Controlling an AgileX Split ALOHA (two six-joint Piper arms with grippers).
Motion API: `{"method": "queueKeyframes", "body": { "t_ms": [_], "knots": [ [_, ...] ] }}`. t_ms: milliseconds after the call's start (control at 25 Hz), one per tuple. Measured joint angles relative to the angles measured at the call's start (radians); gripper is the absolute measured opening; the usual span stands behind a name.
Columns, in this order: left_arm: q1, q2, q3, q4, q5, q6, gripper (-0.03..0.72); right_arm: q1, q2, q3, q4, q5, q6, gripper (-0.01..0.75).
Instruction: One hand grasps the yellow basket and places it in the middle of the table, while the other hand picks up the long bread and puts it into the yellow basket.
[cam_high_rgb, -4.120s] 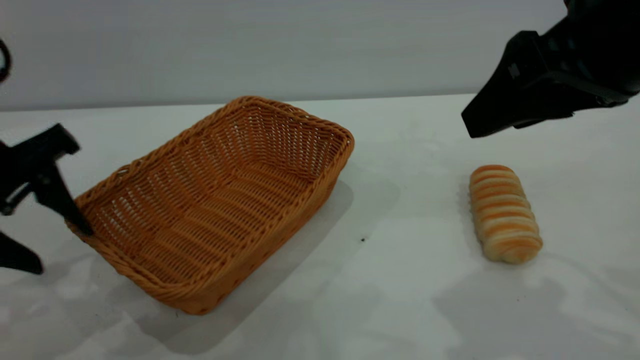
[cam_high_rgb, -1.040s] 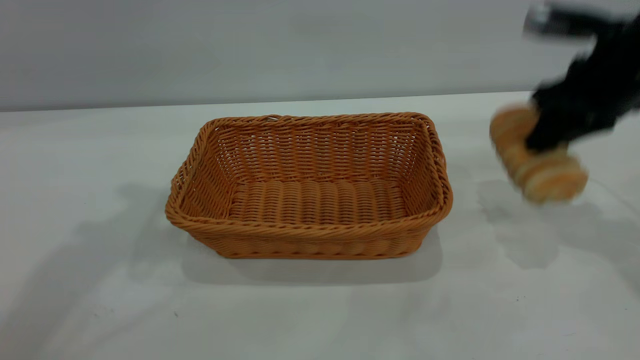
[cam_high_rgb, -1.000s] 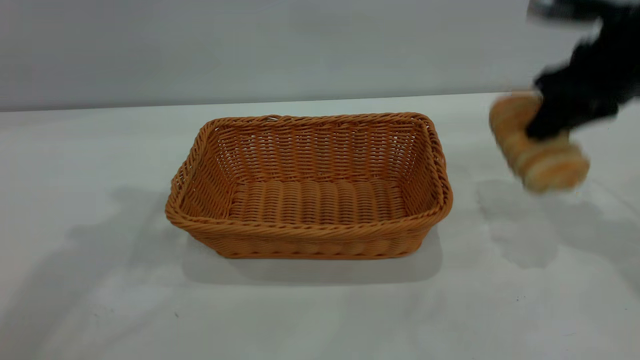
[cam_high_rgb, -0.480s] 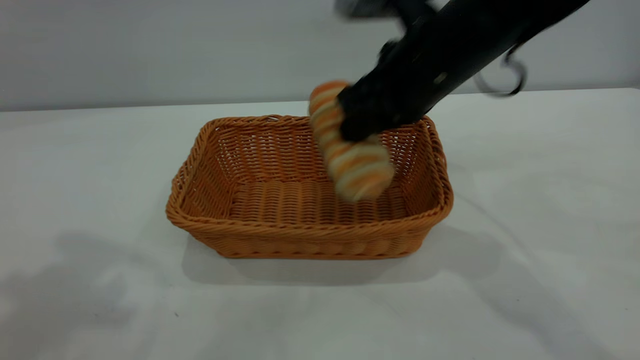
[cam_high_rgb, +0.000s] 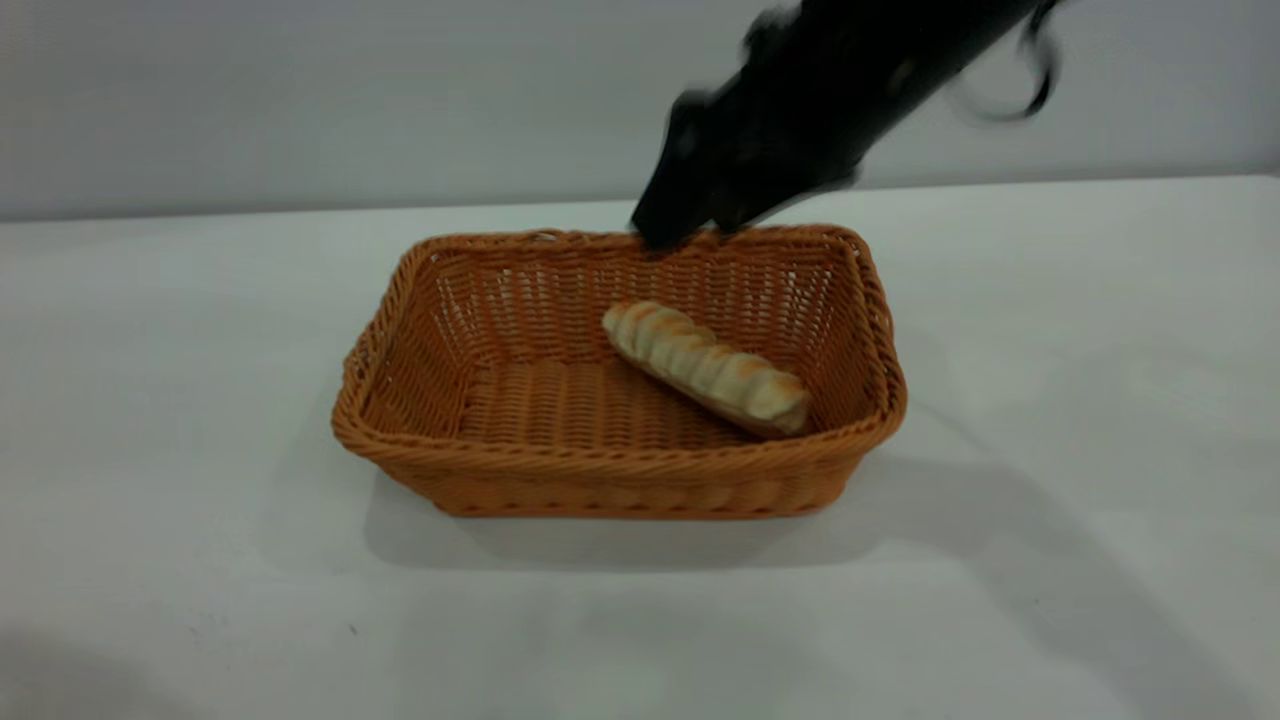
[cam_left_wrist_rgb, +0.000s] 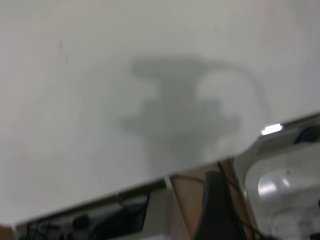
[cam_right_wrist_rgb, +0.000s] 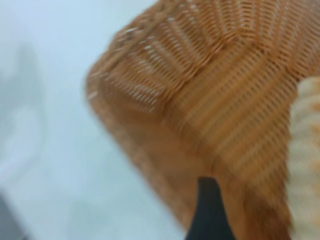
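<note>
The left gripper is out of sight in the exterior view; the left wrist view has its finger tip and bare table (cam_left_wrist_rgb: 100, 100) w/ a shadow. The yellow basket (cam_high_rgb: 620, 470) sits mid-table, and the long bread (cam_high_rgb: 706, 367) lies slanted inside it, right of center. The right gripper (cam_high_rgb: 690, 225) hangs above the back rim, holding nothing; can't tell how far open. The job looks done. Next: right arm goes home. The right wrist view shows the basket weave up close.

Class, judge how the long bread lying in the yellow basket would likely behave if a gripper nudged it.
The long bread is rounded and oblong, so it may roll sideways. It looks soft and light, likely denting under pressure. The yellow basket has sloped walls that would probably stop it.
</note>
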Motion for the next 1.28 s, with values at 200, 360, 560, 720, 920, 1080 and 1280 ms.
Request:
{"method": "queueKeyframes", "body": {
  "t_ms": [200, 360, 560, 720, 920, 1080, 1280],
  "knots": [
    [0.0, -0.19, 0.139, 0.012, 0.0, -0.022, 0.567, -0.024, -0.267, 0.01, -0.344, 0.262, 0.289, 0.547],
    [0.0, -0.378, 0.232, 0.012, 0.0, -0.027, 0.567, -0.024, -0.456, 0.115, -0.472, 0.366, 0.418, 0.54],
    [0.0, -0.599, 0.332, 0.012, -0.005, -0.036, 0.567, -0.024, -0.663, 0.342, -0.557, 0.403, 0.517, 0.538],
    [0.0, -0.714, 0.404, -0.013, -0.024, -0.049, 0.567, -0.024, -0.838, 0.534, -0.634, 0.429, 0.595, 0.538],
    [0.0, -0.743, 0.428, -0.047, -0.039, -0.049, 0.566, -0.024, -1.053, 0.72, -0.729, 0.461, 0.681, 0.538],
    [0.0, -0.743, 0.428, -0.053, -0.041, -0.048, 0.567, -0.024, -1.22, 0.818, -0.754, 0.466, 0.741, 0.538],
    [0.0, -0.744, 0.428, -0.053, -0.043, -0.047, 0.565, -0.024, -1.403, 0.842, -0.775, 0.461, 0.785, 0.538]
  ]
}}
